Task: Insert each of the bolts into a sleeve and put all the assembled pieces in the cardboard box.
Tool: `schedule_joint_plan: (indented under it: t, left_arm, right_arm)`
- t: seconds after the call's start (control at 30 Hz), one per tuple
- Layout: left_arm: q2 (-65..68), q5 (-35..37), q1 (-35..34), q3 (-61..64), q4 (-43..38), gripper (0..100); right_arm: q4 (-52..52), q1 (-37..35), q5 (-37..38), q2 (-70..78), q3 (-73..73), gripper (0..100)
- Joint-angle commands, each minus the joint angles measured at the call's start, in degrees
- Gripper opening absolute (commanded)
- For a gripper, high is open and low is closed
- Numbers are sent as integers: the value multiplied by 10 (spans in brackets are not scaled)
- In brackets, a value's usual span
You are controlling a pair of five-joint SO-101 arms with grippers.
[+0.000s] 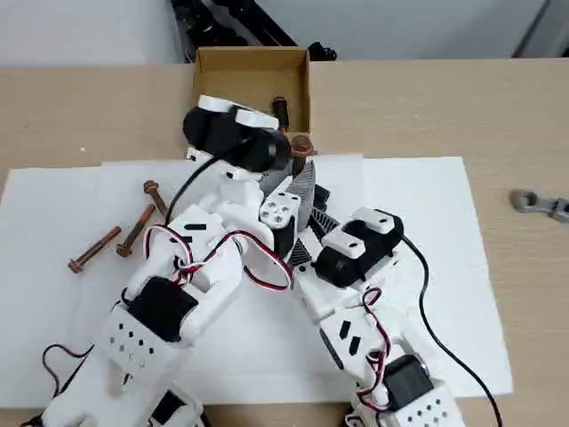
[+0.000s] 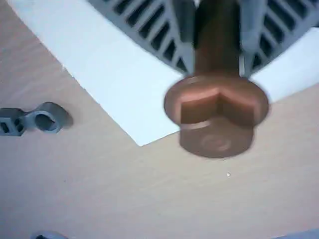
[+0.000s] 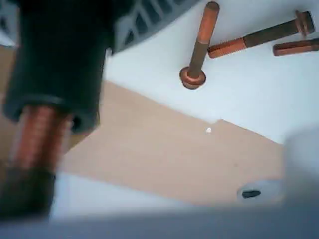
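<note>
The bolt [image 2: 217, 117] is in my left gripper [image 2: 215, 55]: both ribbed grey jaws are closed on its copper shank, and the flanged hex head sticks out past them. In the high view that head sits just outside the near right corner of the cardboard box [image 1: 253, 58], not in it.

My right gripper [image 1: 311, 227] is a little farther from the box than the left one. It is closed on the black sleeve [image 3: 55, 64], and a length of copper thread shows beyond the sleeve's end.

Inside the box, against the wall nearest the held bolt, lies 1 dark piece with a copper end [image 1: 280, 110].

3 loose bolts [image 1: 135, 231] lie well apart from the box, in front of it and to its left. They sit close together on the white paper [image 1: 427, 267], 2 of them nearly touching.

The paper's far edge stops just short of the box. A grey ring-ended tool [image 1: 533, 202] rests on the bare table [image 1: 444, 107], well off to the box's right and beyond the paper.
</note>
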Motion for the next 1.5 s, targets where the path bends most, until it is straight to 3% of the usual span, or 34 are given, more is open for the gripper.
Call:
schedule_joint_plan:
  t: [0.0,0.17,0.37,0.7,0.9,1.17,1.37,1.47]
  left_arm:
    - [-5,-10,10,-16,17,43]
    - [1,53,10,-87,123,175]
    - [46,58,10,-143,224,186]
    - [73,44,-64,-202,248,204]
    - [71,17,-67,-205,264,203]
    - [60,16,-200,-255,265,137]
    - [41,-72,-271,-254,282,7]
    - [32,-92,-294,-240,311,6]
  right_arm:
    - [-14,-4,-4,-13,-17,4]
    - [-14,-4,-3,-9,-17,4]
    - [-14,-2,-3,-7,-18,4]
    - [34,-1,-3,-7,-67,4]
    - [38,0,-3,7,-85,4]
    - [27,67,9,224,-226,4]
    - [-46,84,15,422,-354,4]
    - [-67,87,14,518,-426,4]
